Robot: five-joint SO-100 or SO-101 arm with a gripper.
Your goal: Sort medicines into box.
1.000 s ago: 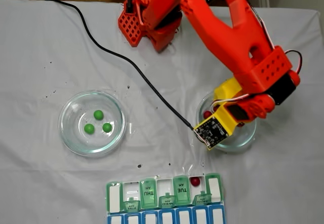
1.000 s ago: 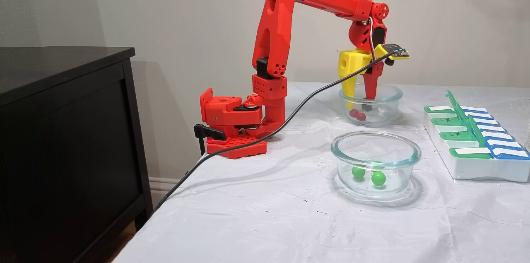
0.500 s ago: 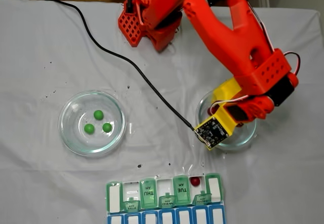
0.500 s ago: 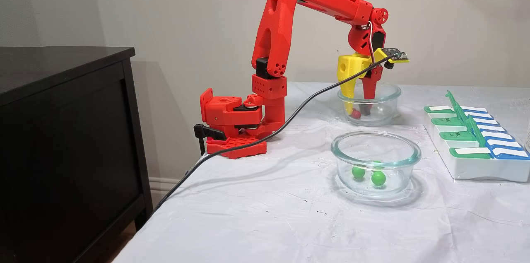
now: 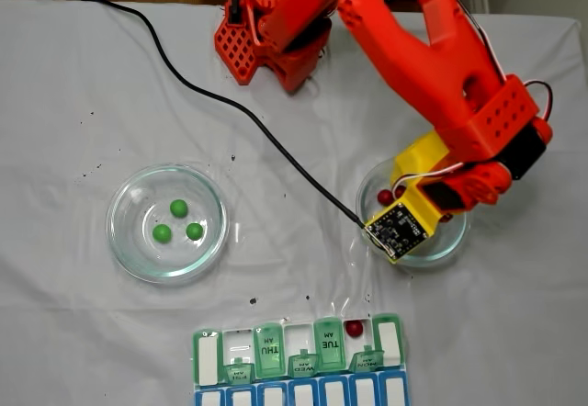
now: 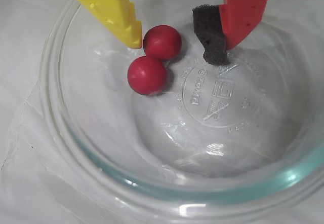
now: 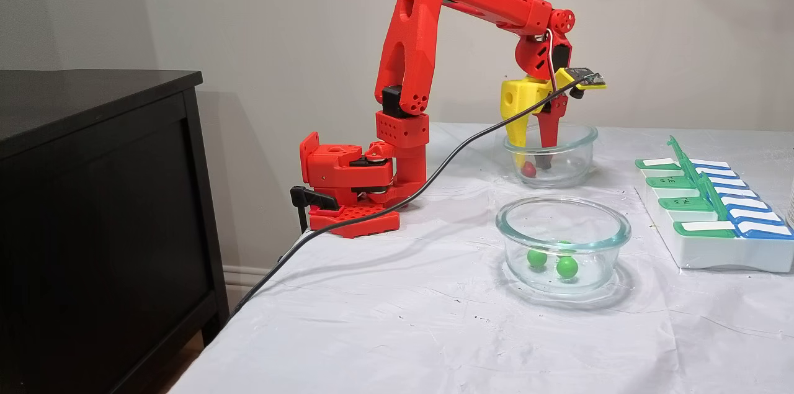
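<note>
In the wrist view my gripper (image 6: 174,49) is open and down inside a clear glass dish (image 6: 66,133). Its yellow finger (image 6: 121,11) touches one of two dark red medicines (image 6: 162,42), which lies between the fingers. The other red one (image 6: 147,75) rests just in front of it. The red finger's black foam pad (image 6: 212,36) stands apart from both. From the side, the gripper (image 7: 533,163) reaches to the dish bottom beside a red ball (image 7: 528,169). The box (image 5: 299,355) holds one red medicine (image 5: 354,329). Three green medicines (image 5: 178,208) lie in a second dish (image 5: 119,241).
A black cable (image 5: 230,112) runs across the cloth from the table's far edge to the yellow wrist camera board (image 5: 397,230). The arm's red base (image 7: 347,189) sits at the table's back edge. A dark cabinet (image 7: 93,195) stands beside the table.
The gripper has shifted slightly in the dish with the red medicines; the dish has slid a little with it. The box and green medicines are unchanged.
</note>
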